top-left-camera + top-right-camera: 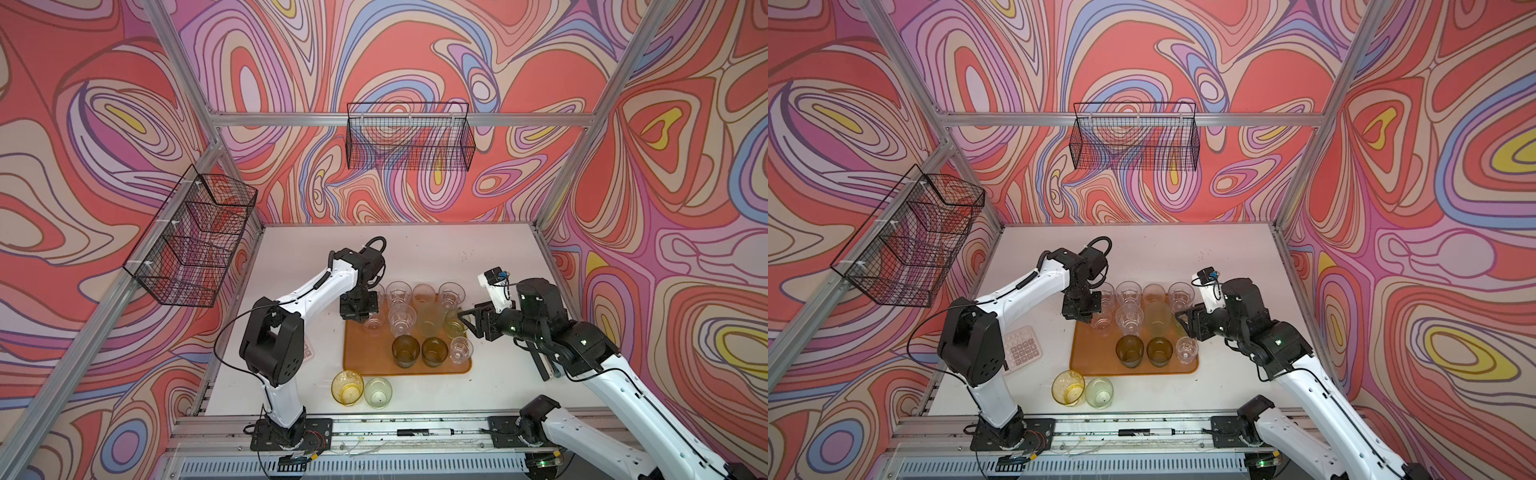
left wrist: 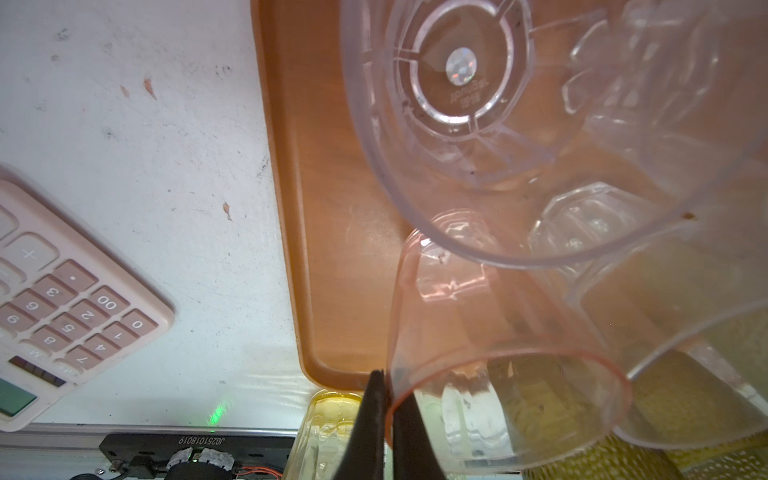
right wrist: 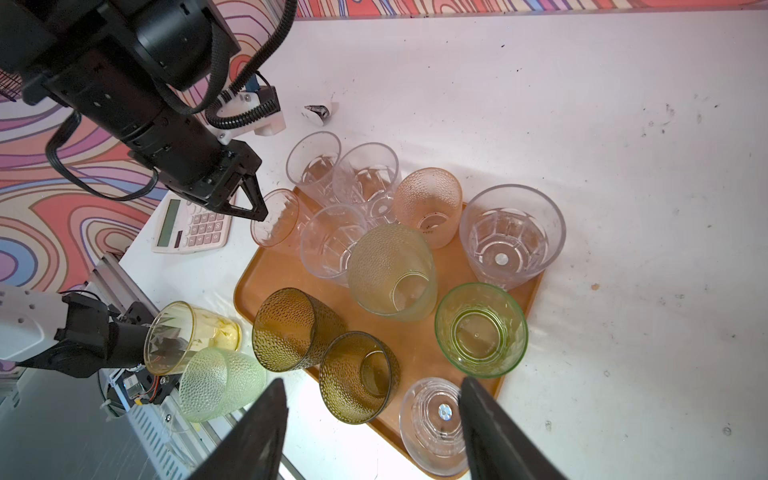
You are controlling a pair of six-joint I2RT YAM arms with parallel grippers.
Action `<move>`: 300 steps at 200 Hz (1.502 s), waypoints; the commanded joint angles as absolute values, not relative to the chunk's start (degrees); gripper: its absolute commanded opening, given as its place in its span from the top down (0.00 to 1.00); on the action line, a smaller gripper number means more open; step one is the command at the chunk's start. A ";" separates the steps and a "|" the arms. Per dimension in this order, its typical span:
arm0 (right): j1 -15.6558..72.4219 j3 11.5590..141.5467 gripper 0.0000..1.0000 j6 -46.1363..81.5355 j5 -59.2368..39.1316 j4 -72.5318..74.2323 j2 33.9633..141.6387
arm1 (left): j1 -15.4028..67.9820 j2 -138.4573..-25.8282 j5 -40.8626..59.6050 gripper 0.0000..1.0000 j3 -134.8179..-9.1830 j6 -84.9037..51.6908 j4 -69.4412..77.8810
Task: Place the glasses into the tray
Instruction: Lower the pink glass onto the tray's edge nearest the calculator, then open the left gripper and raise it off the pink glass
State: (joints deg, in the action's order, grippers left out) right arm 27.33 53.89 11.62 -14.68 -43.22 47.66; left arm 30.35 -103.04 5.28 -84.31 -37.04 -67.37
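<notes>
My left gripper (image 2: 386, 382) is shut on the rim of a pink glass (image 2: 498, 332), one finger inside and one outside. In both top views that pink glass (image 1: 374, 324) (image 1: 1101, 324) is over the far left corner of the orange-brown tray (image 1: 365, 361) (image 1: 1092, 357), and it leans in the right wrist view. Several clear, green and olive glasses (image 1: 405, 350) stand on the tray. A yellow glass (image 1: 347, 387) and a pale green glass (image 1: 378, 392) sit on the table in front of it. My right gripper (image 1: 467, 322) (image 3: 374, 415) hangs open and empty above the tray's right side.
A pink calculator (image 1: 1021, 347) lies left of the tray, partly behind the left arm. Black wire baskets hang on the left wall (image 1: 195, 241) and the back wall (image 1: 409, 137). A marker (image 1: 419, 432) lies in the front rail. A small clip (image 3: 318, 112) lies behind the glasses.
</notes>
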 commanded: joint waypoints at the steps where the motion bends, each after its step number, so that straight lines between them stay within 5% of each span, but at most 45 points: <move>1: 27.20 53.25 0.32 11.18 -15.38 -42.68 46.81 | 30.50 -104.27 3.99 1.00 -84.37 -36.58 -67.50; 214: 27.16 53.10 0.32 11.27 -15.12 -42.86 46.36 | 30.50 -106.08 5.96 1.00 -82.27 -38.01 -65.13; 300: 27.17 53.01 0.32 11.31 -15.21 -42.87 46.33 | 30.50 -104.84 5.71 0.71 -82.69 -37.98 -64.86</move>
State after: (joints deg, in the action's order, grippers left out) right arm 27.33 53.65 11.60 -14.85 -43.22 46.94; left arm 30.35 -105.32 6.00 -82.72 -37.56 -64.29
